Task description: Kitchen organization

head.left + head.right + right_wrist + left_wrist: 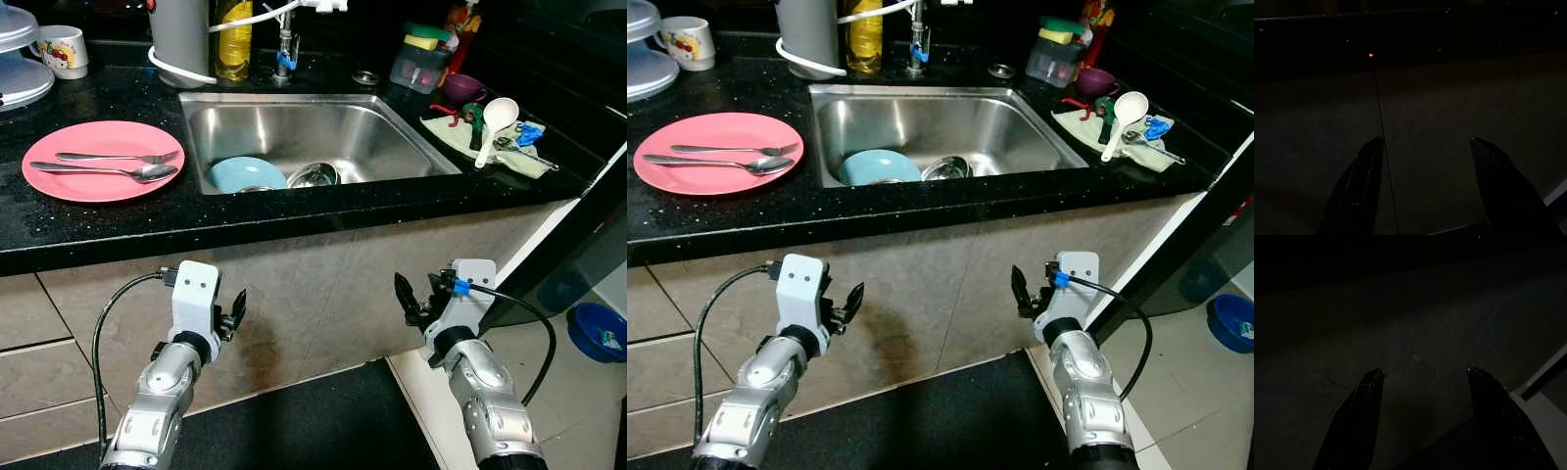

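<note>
A pink plate (69,142) lies on the black counter at the left, with a fork (118,157) and a spoon (103,171) on it. In the steel sink (323,137) sit a light blue bowl (245,174) and a steel bowl (313,176). A white ladle (495,122) rests on a cloth (441,129) at the right of the sink. My left gripper (238,308) and right gripper (404,297) hang below the counter edge, facing the tiled cabinet front. In both wrist views the fingers (1359,416) (1359,186) stand apart with nothing between them.
A mug (61,49), a grey jug (181,39) and a yellow oil bottle (233,39) line the back of the counter. A tap (285,49) stands behind the sink, a plastic container (421,61) and a purple cup (462,88) at the right. A blue basin (596,331) sits on the floor, right.
</note>
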Robot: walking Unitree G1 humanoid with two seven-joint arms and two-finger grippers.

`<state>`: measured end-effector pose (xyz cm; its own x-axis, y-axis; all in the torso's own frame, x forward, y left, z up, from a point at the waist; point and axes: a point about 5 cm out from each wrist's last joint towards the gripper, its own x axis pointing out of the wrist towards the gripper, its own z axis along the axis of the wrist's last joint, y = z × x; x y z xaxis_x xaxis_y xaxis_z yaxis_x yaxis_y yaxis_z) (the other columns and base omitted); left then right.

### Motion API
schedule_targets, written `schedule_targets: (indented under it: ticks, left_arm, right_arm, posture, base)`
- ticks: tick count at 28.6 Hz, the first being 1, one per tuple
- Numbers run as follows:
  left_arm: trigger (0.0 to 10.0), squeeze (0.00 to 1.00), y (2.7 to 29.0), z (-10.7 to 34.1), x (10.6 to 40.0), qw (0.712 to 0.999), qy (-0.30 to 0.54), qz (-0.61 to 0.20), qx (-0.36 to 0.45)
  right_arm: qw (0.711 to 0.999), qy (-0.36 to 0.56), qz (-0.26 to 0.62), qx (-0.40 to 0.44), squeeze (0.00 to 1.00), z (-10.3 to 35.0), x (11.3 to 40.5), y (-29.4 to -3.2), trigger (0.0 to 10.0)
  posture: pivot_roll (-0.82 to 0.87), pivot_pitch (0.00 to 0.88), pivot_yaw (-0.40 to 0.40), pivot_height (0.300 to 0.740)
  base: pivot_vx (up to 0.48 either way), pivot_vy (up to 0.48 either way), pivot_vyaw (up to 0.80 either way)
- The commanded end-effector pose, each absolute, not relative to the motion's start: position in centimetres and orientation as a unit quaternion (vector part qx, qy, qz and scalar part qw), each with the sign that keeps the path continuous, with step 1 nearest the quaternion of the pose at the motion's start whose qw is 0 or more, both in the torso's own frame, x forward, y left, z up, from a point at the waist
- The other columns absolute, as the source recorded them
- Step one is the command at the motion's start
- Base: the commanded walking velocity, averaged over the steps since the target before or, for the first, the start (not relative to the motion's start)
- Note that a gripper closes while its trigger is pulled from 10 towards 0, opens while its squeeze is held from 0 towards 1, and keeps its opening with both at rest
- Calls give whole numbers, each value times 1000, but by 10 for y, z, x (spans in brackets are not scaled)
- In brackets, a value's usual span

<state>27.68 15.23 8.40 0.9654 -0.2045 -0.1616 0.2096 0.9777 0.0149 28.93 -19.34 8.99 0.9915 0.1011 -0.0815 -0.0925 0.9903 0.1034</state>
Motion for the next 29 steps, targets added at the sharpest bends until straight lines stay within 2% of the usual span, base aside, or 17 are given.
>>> schedule_targets:
  ticks: [1, 5, 21, 29]
  left_arm:
    - [10000, 0, 150, 80, 275, 991, 84, -107, 18]
    - [10000, 0, 148, 81, 274, 991, 83, -107, 17]
    - [10000, 0, 147, 82, 272, 990, 83, -111, 17]
    - [10000, 0, 143, 83, 272, 989, 84, -117, 17]
  right_arm:
    - [997, 48, 51, 42, 0, 88, 287, -196, 10000]
    - [996, 39, 68, 46, 0, 90, 286, -194, 10000]
    - [992, 15, 95, 81, 0, 96, 284, -191, 10000]
    - [970, -12, 207, 129, 0, 108, 277, -179, 10000]
  posture:
    - [97, 14, -166, 740]
    - [95, 16, -173, 740]
    - [97, 17, -165, 740]
    - [109, 16, -171, 740]
  base:
    - [0, 0, 0]
    - [0, 0, 259]
    - [0, 0, 788]
    - [0, 0, 788]
